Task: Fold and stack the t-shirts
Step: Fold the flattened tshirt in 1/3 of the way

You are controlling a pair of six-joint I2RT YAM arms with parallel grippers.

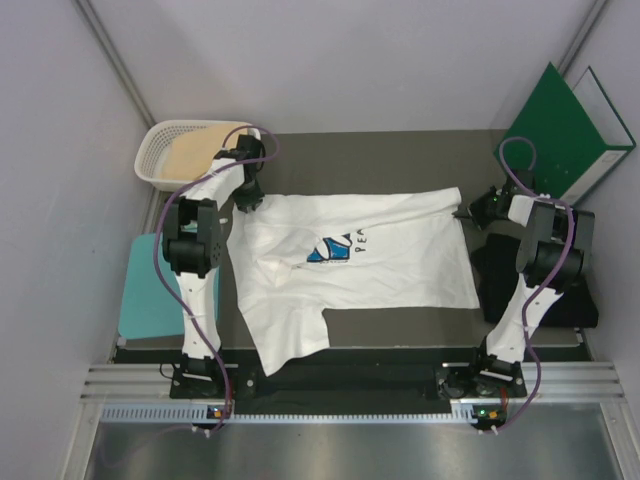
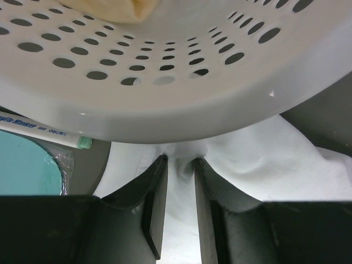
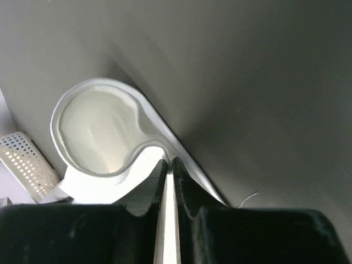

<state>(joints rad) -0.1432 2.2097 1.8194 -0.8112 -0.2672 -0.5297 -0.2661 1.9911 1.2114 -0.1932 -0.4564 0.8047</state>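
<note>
grey-walled dark table (image 1: 400, 328), white t-shirt (image 1: 380, 270) loose in left gripper (image 2: 179, 162) and tight in right gripper (image 3: 169, 163)

The shirt (image 1: 350, 265) lies spread across the table (image 1: 400, 327).
Basket (image 1: 150, 160) behind-left, binder (image 1: 560, 130) behind-right, board (image 1: 145, 290) left, second shirt (image 1: 492, 285) right.

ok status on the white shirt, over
Left gripper part open on white t-shirt beside the basket. Right gripper shut on its opposite edge. Shirt spread out, partly folded over. Basket crowds left gripper.

The t-shirt (image 1: 380, 260) is soft matt cloth, the basket (image 1: 150, 157) glossy plastic.
</note>
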